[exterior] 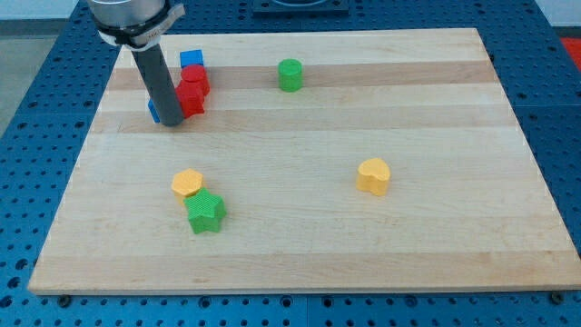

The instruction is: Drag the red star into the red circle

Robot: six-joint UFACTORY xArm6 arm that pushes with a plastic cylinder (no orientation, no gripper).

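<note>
Blue block [154,112] half hidden behind rod, far left. My tip [172,125] just beside it, touching lower red block [191,98]: rod tool, no jaws, holds nothing, only pushes. Second red block [197,77] touches first; which is star, cannot tell. Blue cube [191,60] behind. Front left: yellow hexagon [187,183], green star [206,213]. Back centre: green cylinder [290,74]. Right: yellow heart [373,175]. Reds already together, likely near done.

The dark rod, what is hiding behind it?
Behind my tip a blue block peeks out on the view's left, mostly covered, so its shape cannot be told. One red block sits touching the rod's right side, a second red block is behind it, and a blue cube stands beyond them.
</note>
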